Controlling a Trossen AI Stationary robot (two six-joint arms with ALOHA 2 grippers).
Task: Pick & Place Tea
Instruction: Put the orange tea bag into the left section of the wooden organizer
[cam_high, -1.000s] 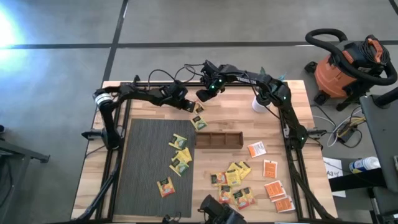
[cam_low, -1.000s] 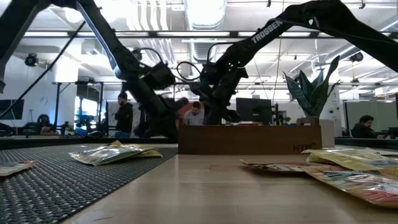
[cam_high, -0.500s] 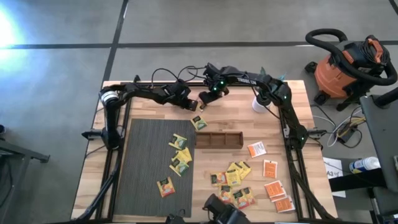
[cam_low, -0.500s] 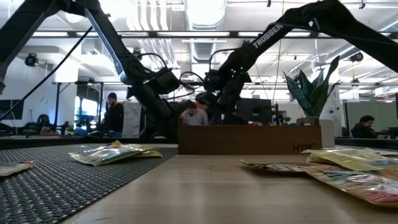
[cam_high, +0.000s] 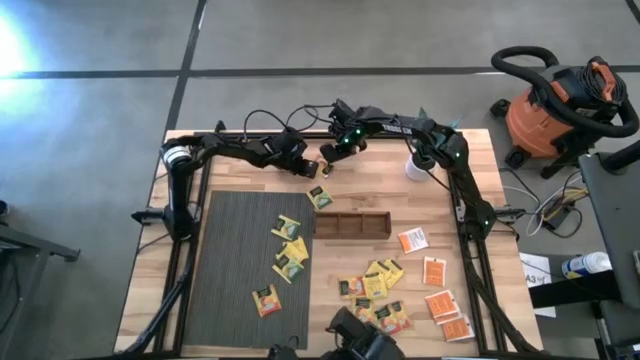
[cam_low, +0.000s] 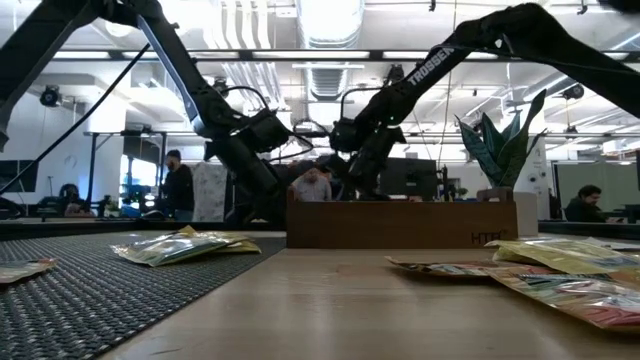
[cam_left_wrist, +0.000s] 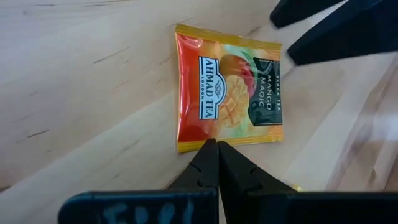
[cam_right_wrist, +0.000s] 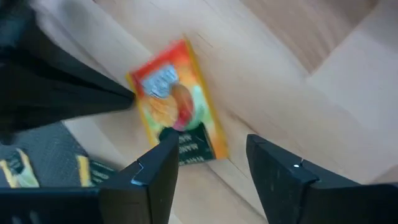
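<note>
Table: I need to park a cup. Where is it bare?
Bare: the grey mat's left half, and wood between wooden tray and white cup. Crowded: the tea sachets in front of the tray, and around both grippers.

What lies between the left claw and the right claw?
One tea sachet lies flat on bare wood between the left claw and the right claw, as both wrist views show.

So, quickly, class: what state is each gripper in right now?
Left gripper: closed, holding nothing, tips at the edge of the mango tea sachet.
Right gripper: open, empty, above that sachet.
</note>
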